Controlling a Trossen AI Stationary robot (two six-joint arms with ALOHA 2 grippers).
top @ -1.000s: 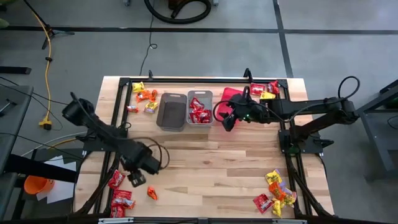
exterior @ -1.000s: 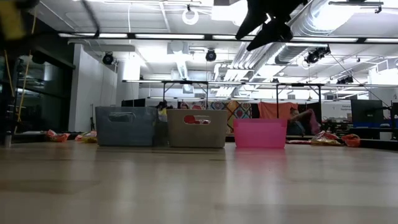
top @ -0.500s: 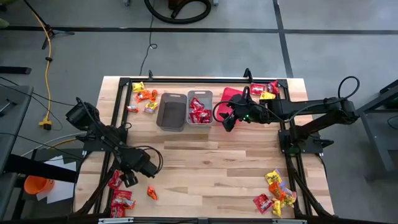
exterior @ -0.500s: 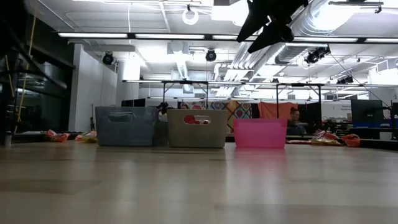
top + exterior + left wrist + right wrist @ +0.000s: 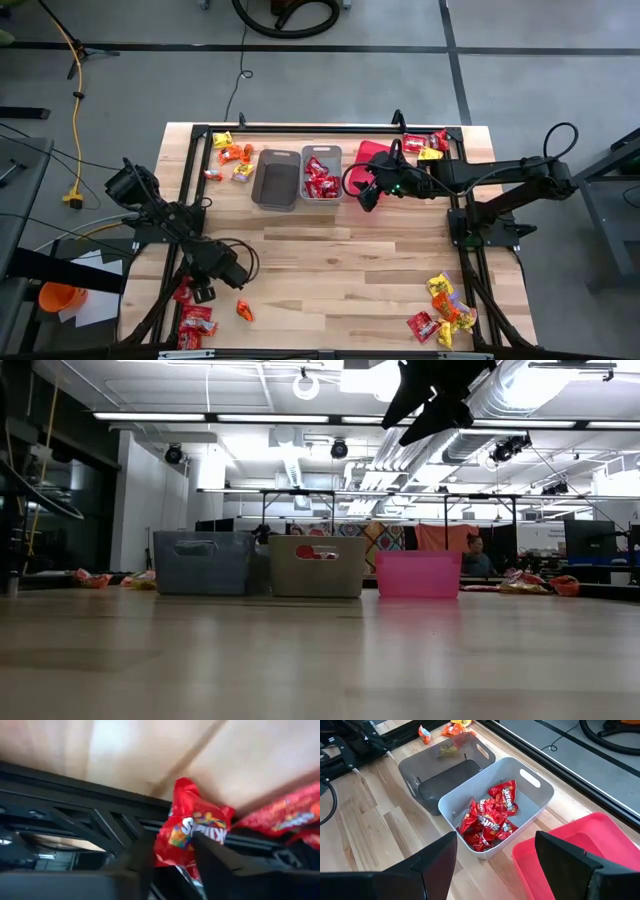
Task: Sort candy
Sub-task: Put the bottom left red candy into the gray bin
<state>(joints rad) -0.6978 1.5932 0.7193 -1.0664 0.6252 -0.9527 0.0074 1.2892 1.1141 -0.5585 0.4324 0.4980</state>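
Observation:
My left gripper [image 5: 203,292] is open and low at the table's near left, its fingers [image 5: 145,855] on either side of a red candy pack [image 5: 190,832] that lies at the table's left edge, partly over the black frame rail. More red packs [image 5: 196,322] lie nearer the near edge, and an orange sweet [image 5: 244,311] lies to their right. My right gripper [image 5: 367,195] is open and empty, high above the near end of the pink bin [image 5: 372,155]. The grey bin [image 5: 495,805] holds several red packs [image 5: 487,820]. The brown bin [image 5: 277,178] stands to its left. My left gripper comes at the red pack from above and slanting toward the table's left edge. One finger [image 5: 215,855] stands in front of the pack's right side [image 5: 220,832]. I cannot tell whether it touches the pack, which lies on the table.
Candy piles lie at the far left [image 5: 230,157], the far right [image 5: 425,145] and the near right [image 5: 445,308]. Black frame rails [image 5: 460,230] run along the table's edges. Bare wood [image 5: 340,260] lies in the table's middle. A person shows far behind in the low view [image 5: 476,558].
My left gripper has gone toward the table's left edge, onto the red pack near the near left corner. My right arm has kept still.

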